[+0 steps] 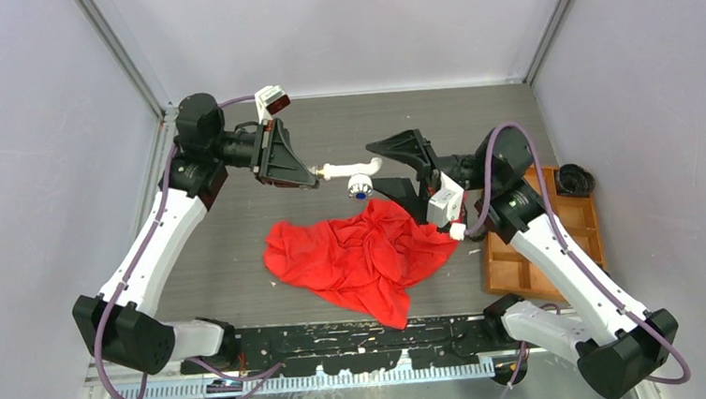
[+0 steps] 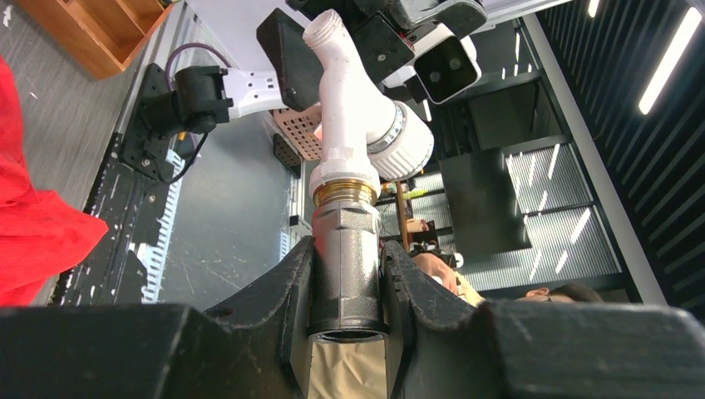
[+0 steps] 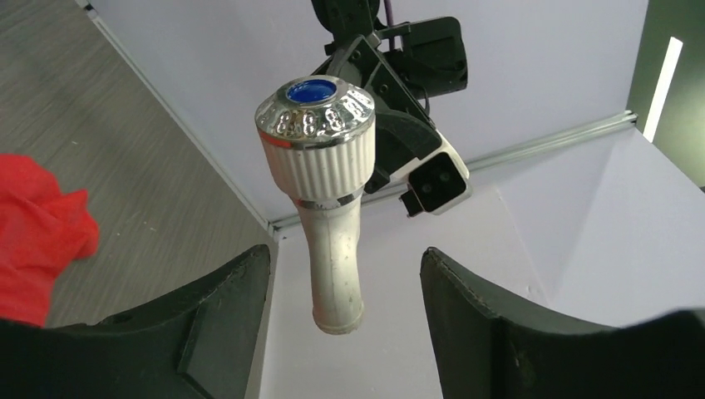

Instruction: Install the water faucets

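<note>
The water faucet hangs level above the table, a white plastic tap with a blue-marked knob. Its brassy thread sits in a grey metal fitting. My left gripper is shut on that fitting, with the tap body pointing away from it. My right gripper stands open around the tap's spout; both fingers are apart from the spout, with gaps on each side. The ribbed knob faces the right wrist camera. In the top view the right gripper sits at the spout end.
A crumpled red cloth lies on the table below the tap. An orange compartment tray sits at the right beside the right arm, with a black coiled part by its far corner. Grey walls close in the back and sides.
</note>
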You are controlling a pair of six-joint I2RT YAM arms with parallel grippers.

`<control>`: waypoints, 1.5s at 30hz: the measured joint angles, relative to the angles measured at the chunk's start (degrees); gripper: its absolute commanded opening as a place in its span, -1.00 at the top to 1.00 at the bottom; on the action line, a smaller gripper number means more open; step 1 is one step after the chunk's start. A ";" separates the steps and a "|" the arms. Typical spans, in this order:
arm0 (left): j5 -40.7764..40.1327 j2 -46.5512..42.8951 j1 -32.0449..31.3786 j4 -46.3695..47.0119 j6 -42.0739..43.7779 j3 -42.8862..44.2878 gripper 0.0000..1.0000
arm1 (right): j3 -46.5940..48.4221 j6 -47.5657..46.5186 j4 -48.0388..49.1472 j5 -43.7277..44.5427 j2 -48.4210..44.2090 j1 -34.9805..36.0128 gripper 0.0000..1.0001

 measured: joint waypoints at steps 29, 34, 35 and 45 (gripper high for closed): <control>2.12 1.27 -0.11 3.23 0.61 -0.02 1.00 | 5.62 28.17 1.38 -4.46 6.49 1.29 0.99; 2.58 2.56 0.63 5.16 3.39 -0.02 1.00 | 6.99 56.22 5.25 -0.31 9.20 0.79 0.99; 2.73 2.91 0.90 5.33 4.26 0.00 1.00 | 7.43 60.17 5.18 0.37 9.75 0.66 0.99; 3.08 7.19 3.28 5.18 15.34 0.02 1.00 | 6.95 108.24 9.97 10.32 16.22 -0.90 0.99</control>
